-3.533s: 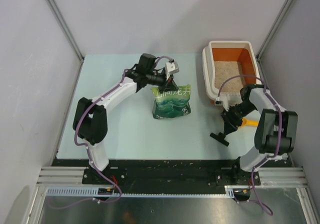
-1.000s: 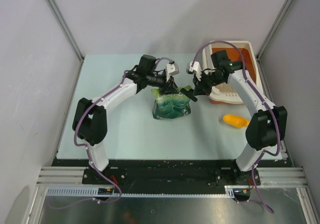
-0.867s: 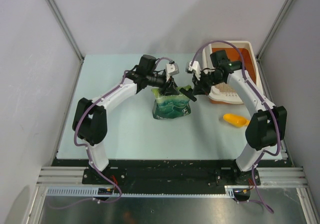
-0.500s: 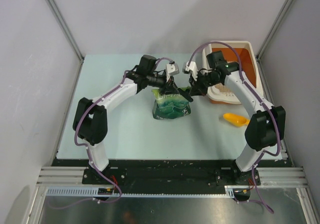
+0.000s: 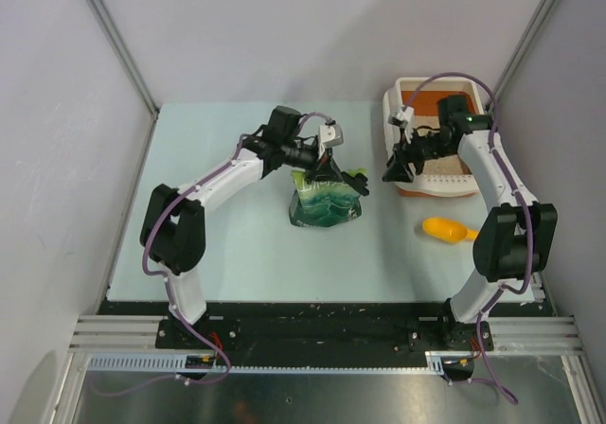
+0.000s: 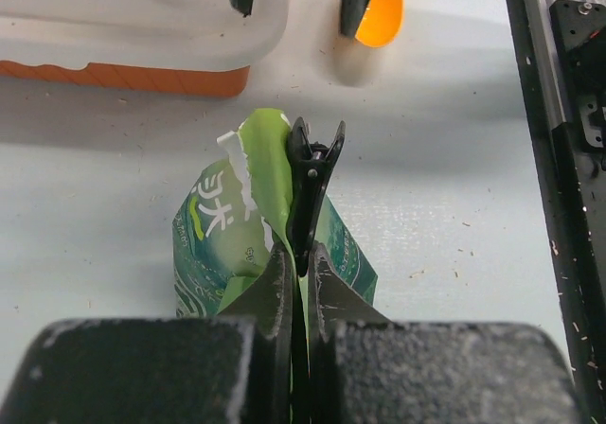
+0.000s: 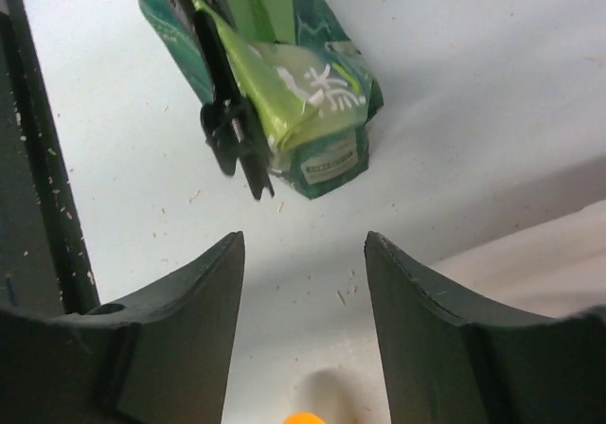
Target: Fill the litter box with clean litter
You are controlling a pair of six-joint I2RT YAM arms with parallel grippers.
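The litter box (image 5: 390, 112), orange with a white rim, stands at the back right with pale clean litter (image 5: 445, 165) inside. It also fills the top left of the left wrist view, its rim (image 6: 142, 36) above the orange base. A green bag (image 5: 327, 206) stands mid-table with a black clip (image 5: 358, 182) on its folded top. My left gripper (image 5: 327, 170) is shut on that top edge (image 6: 303, 254), the clip (image 6: 308, 173) running between its fingers. My right gripper (image 5: 393, 172) hangs open and holds nothing, between the bag and the box's near-left corner. Its view shows the bag (image 7: 303, 93) and clip (image 7: 232, 131) ahead.
A yellow-orange scoop (image 5: 448, 229) lies on the table in front of the litter box, right of the bag. Its edge peeks in at the bottom of the right wrist view (image 7: 303, 416). Grey walls enclose the table on three sides.
My right gripper has opened, left the black clip on the bag's top and drawn back right toward the litter box. My left gripper is still shut on the bag's top.
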